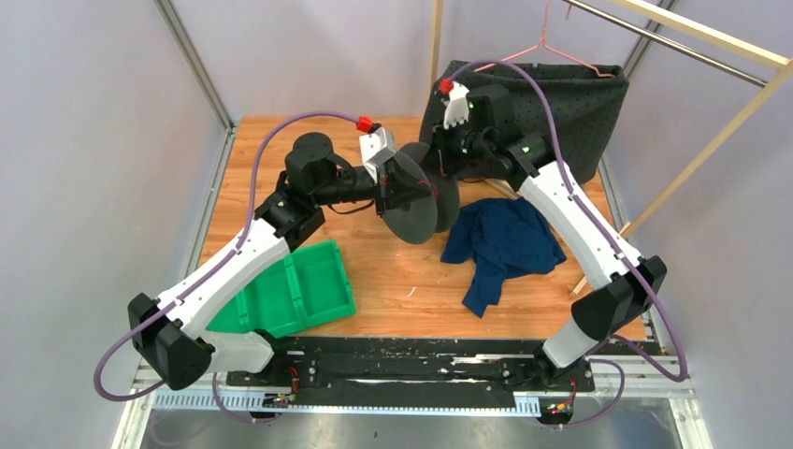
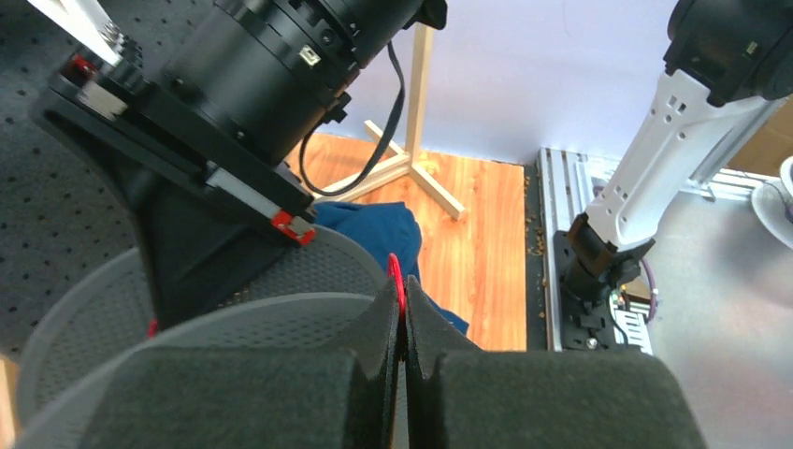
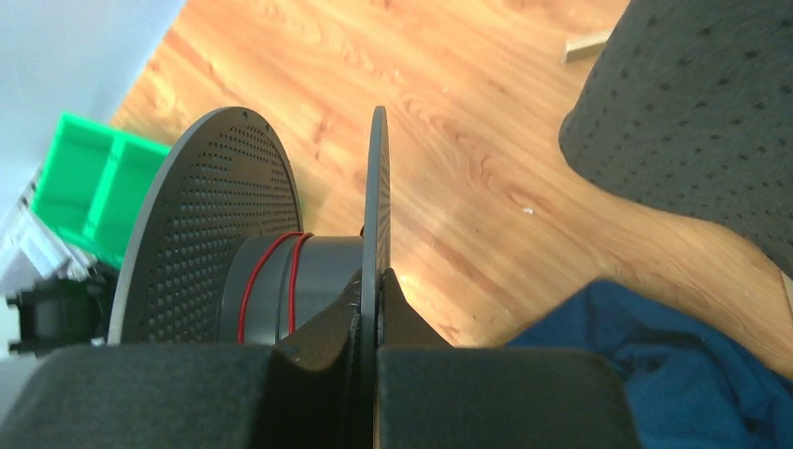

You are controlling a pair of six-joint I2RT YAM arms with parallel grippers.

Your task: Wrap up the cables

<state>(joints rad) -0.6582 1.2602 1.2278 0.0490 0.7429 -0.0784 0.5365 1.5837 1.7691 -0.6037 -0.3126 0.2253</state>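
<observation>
Top: both arms meet at the spool (image 1: 428, 204) mid-table (image 1: 393, 281), discs on edge so the hub stays reachable.
Left wrist: left gripper (image 2: 402, 313), foam pads pinched on thin red cable (image 2: 396, 276), probably to keep it taut.
Right wrist: right gripper (image 3: 367, 313) clamps the thin flange (image 3: 377, 187) to steady the spool. Two red turns sit on the smooth hub (image 3: 323, 271). Other disc is matte and perforated.

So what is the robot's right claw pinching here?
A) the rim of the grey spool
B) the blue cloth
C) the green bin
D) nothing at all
A: in the right wrist view the right gripper is closed on the thin outer disc of the spool, whose hub carries turns of red cable.
</observation>
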